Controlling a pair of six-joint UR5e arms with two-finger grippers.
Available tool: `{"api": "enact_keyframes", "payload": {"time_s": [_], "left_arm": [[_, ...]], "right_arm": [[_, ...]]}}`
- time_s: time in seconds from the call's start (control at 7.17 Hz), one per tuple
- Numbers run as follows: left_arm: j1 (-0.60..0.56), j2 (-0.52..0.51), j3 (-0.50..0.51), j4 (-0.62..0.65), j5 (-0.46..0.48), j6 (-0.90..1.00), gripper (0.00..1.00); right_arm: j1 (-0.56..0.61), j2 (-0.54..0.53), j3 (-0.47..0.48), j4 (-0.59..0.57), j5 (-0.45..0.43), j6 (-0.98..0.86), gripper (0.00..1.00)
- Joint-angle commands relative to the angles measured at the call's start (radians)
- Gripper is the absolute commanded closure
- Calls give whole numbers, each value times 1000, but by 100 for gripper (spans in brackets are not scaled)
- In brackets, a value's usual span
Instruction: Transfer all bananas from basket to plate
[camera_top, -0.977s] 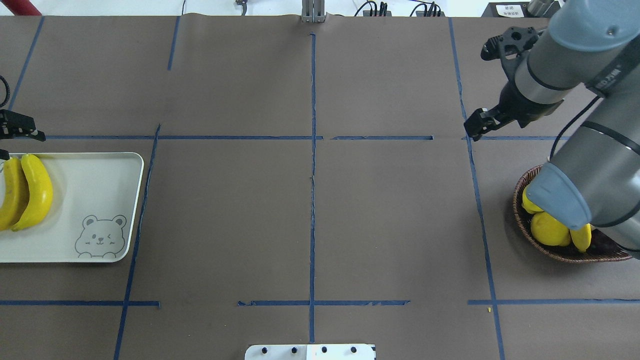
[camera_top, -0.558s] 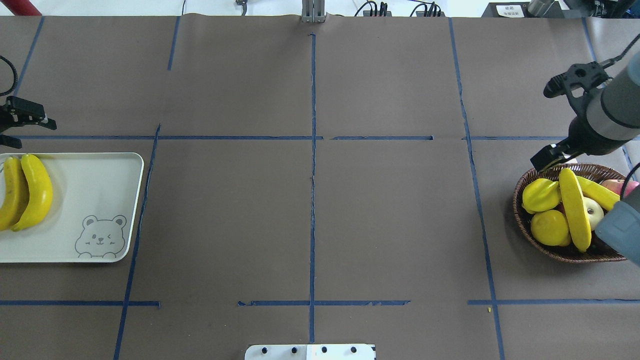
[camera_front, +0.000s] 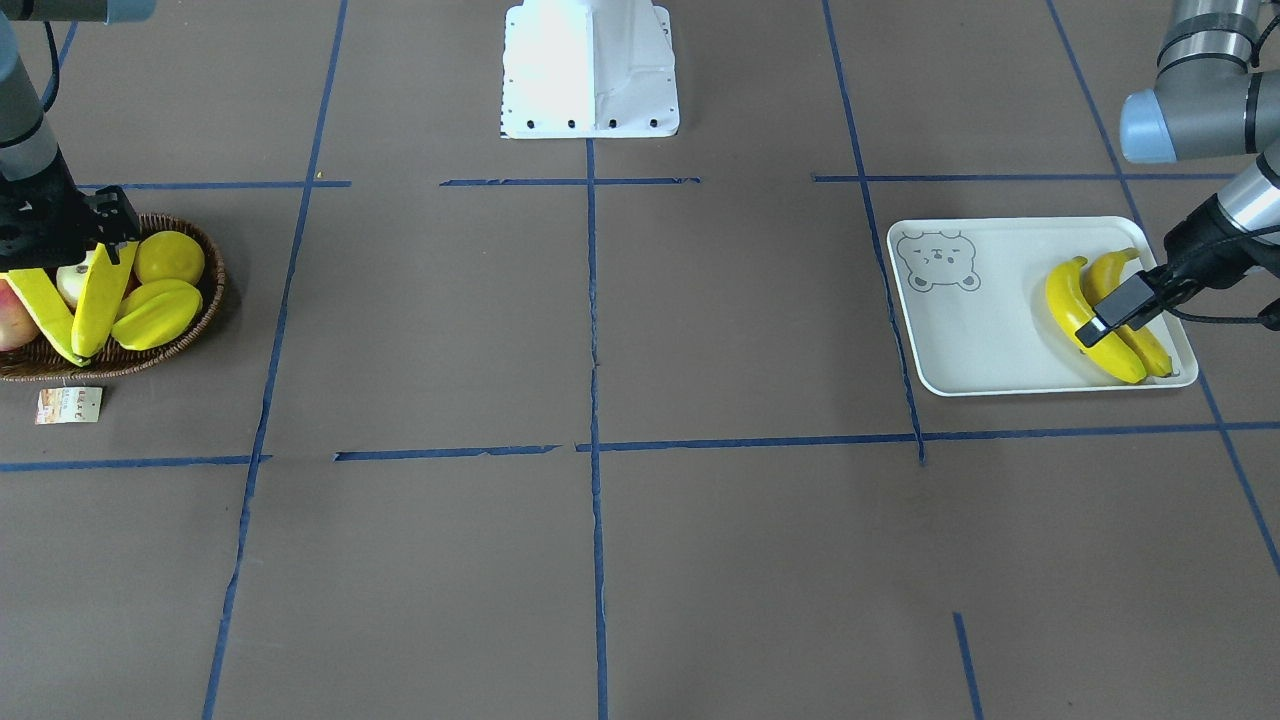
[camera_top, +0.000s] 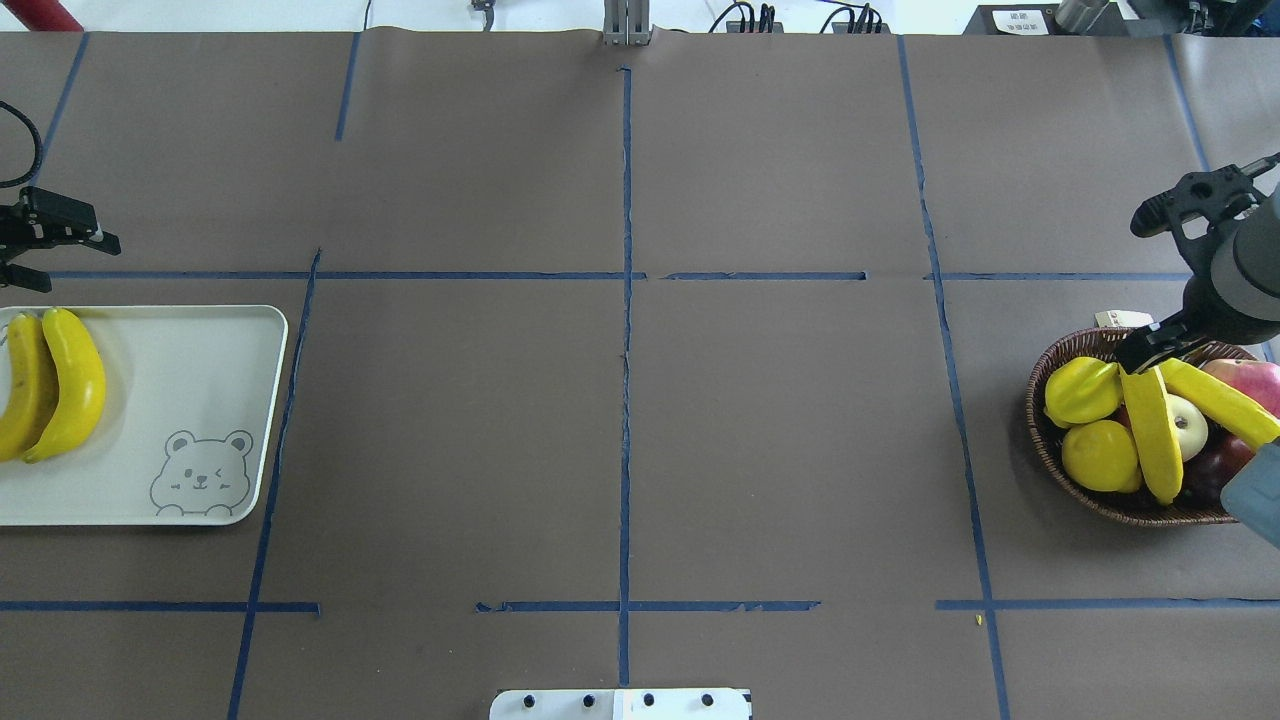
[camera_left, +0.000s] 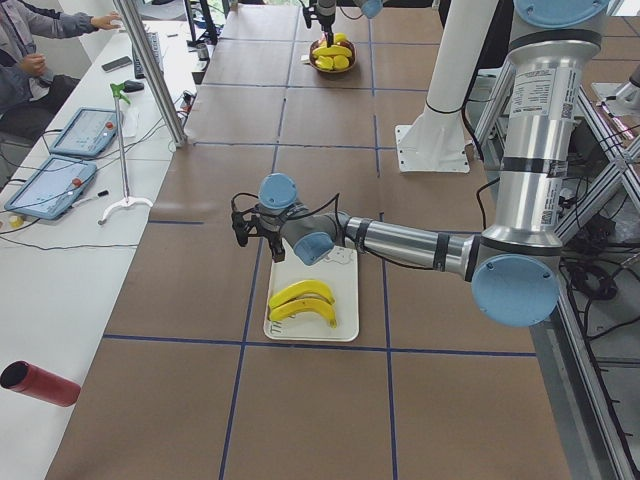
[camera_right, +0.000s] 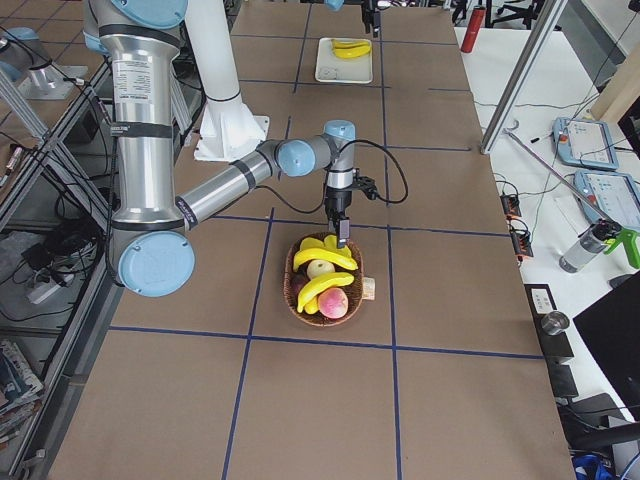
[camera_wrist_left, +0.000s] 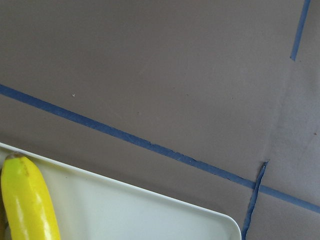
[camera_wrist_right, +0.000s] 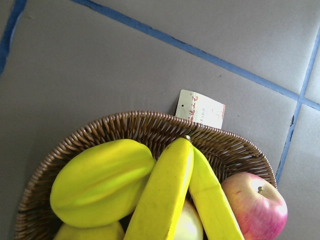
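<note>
Two yellow bananas (camera_top: 1150, 430) (camera_top: 1215, 400) lie across other fruit in the brown wicker basket (camera_top: 1130, 515) at the table's right end. My right gripper (camera_top: 1145, 352) hangs just above the basket's far rim, over the bananas' tips (camera_wrist_right: 186, 142). It looks open and holds nothing. Two more bananas (camera_top: 72, 385) (camera_top: 25, 390) lie side by side on the pale bear plate (camera_top: 180, 380) at the left end. My left gripper (camera_top: 65, 262) is open and empty just beyond the plate's far edge, near those bananas' ends (camera_front: 1105, 318).
The basket also holds a ridged yellow starfruit (camera_top: 1080, 390), a round yellow fruit (camera_top: 1100, 455), a red apple (camera_top: 1245, 375) and a pale apple (camera_top: 1190, 425). Its paper tag (camera_top: 1122, 318) lies on the table beyond it. Brown paper with blue tape lines covers the table.
My right arm swung back to the right, uncovering the basket, and its gripper came down to the basket's far rim. My left gripper drifted slightly right and away from the plate.
</note>
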Motion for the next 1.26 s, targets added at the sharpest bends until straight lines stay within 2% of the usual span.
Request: {"api": "enact_keyframes", "payload": {"time_s": [0.0, 0.28, 0.7, 0.98, 1.12], "left_arm": [[2, -6, 7, 0, 1, 0, 0], [2, -6, 5, 0, 1, 0, 0], [2, -6, 2, 0, 0, 0, 0], [2, -3, -1, 0, 0, 0, 0], [2, -3, -3, -2, 0, 0, 0]], "right_arm": [[-49, -7, -14, -1, -38, 42, 4], [-57, -10, -38, -9, -39, 41, 13], [-89, 1, -60, -11, -59, 41, 17], [-88, -10, -58, -15, -61, 39, 29], [-89, -13, -60, -15, -73, 38, 30]]}}
